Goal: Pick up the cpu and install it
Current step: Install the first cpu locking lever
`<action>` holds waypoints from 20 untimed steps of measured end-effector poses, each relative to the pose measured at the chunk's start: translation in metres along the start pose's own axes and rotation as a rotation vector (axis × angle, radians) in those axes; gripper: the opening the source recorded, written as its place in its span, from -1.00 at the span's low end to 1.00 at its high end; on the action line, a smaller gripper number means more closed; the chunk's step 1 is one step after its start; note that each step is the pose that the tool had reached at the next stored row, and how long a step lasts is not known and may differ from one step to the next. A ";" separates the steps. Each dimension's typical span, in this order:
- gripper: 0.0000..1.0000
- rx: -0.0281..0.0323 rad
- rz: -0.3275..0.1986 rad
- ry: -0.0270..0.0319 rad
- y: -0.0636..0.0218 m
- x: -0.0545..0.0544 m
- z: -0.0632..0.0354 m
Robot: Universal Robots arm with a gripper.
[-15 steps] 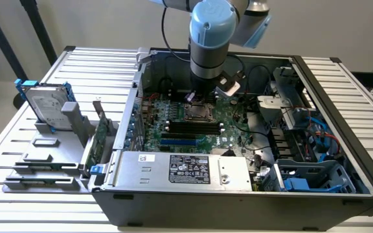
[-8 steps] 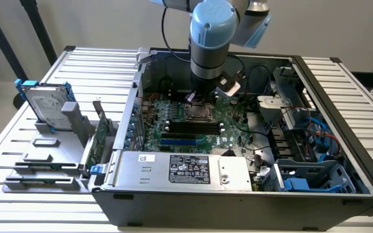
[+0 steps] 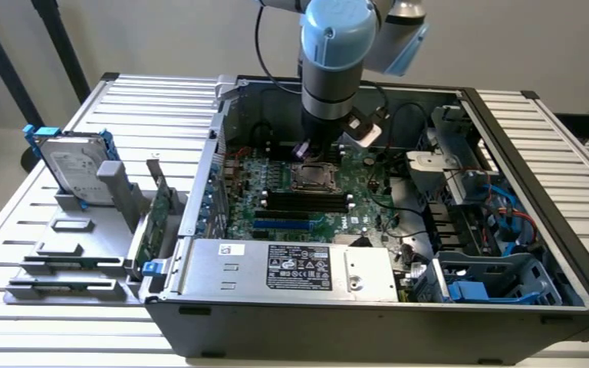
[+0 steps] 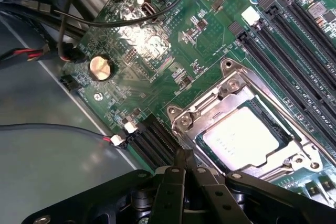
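Wrist view, item 1: cpu (image 4: 242, 136), lower right of frame. Small flat square, plain silvery-grey metal top, lying flat inside the socket frame (image 4: 231, 85) on the motherboard (image 4: 173, 40); already seated, nothing gripping it.

Item 2: gripper (image 4: 184, 167), bottom centre of frame. Black fingers pressed together, tips meeting, nothing between them. Tips sit just beside the socket frame's corner, apart from the cpu top.

Item 3: black memory slots (image 4: 294, 51), upper right of frame, running diagonally next to the socket. Coin cell (image 4: 100, 67), left of centre.

Exterior view, item 4: arm (image 3: 336, 69) reaching down at top centre into the open pc case (image 3: 376, 322); gripper (image 3: 305, 151) low over the socket area. Cpu (image 3: 313, 178) at mid frame, small pale square. Hard drive (image 3: 74, 165) w/ blue rails standing in the rack at frame left, well apart.

Handling est.: cpu prob. light, rigid, smooth lid so slippery for pads; underside contacts likely fragile, no tilt or drag. Best hold: two opposite edges, kept level. Lid centre is no pinch point.
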State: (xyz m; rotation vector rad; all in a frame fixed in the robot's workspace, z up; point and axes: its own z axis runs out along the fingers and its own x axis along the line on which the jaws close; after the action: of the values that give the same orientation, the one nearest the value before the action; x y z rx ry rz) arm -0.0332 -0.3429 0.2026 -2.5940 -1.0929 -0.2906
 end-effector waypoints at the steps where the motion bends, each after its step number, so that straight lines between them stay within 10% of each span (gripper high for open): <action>1: -0.79 0.0000 0.000 -0.0001 -0.0004 0.001 -0.0020; 20: -0.79 0.0018 0.000 0.0017 -0.0066 -0.031 -0.0390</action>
State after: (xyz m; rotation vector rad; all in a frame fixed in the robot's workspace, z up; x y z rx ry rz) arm -0.0621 -0.3732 0.2308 -2.5918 -1.0918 -0.2915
